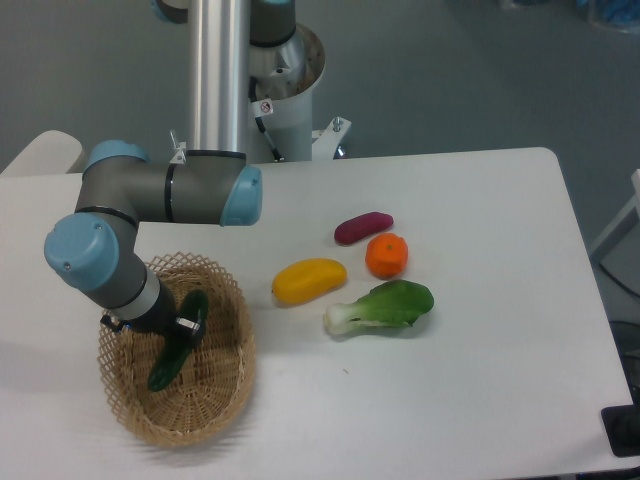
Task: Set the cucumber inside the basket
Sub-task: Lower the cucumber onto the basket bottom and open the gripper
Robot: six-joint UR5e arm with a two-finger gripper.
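Observation:
A tan wicker basket (pixel 222 400) sits at the front left of the white table. Inside it the dark green cucumber (pixel 168 366) slants from upper right down to lower left. My gripper (pixel 178 333) reaches down into the basket and is shut on the cucumber around its middle. The wrist above hides the fingers for the most part. I cannot tell whether the cucumber's lower end touches the basket floor.
To the right of the basket lie a yellow fruit (pixel 309 280), a purple vegetable (pixel 362 227), an orange (pixel 386 255) and a leafy green vegetable with a white stem (pixel 382 307). The arm's base column (pixel 220 75) stands behind the table.

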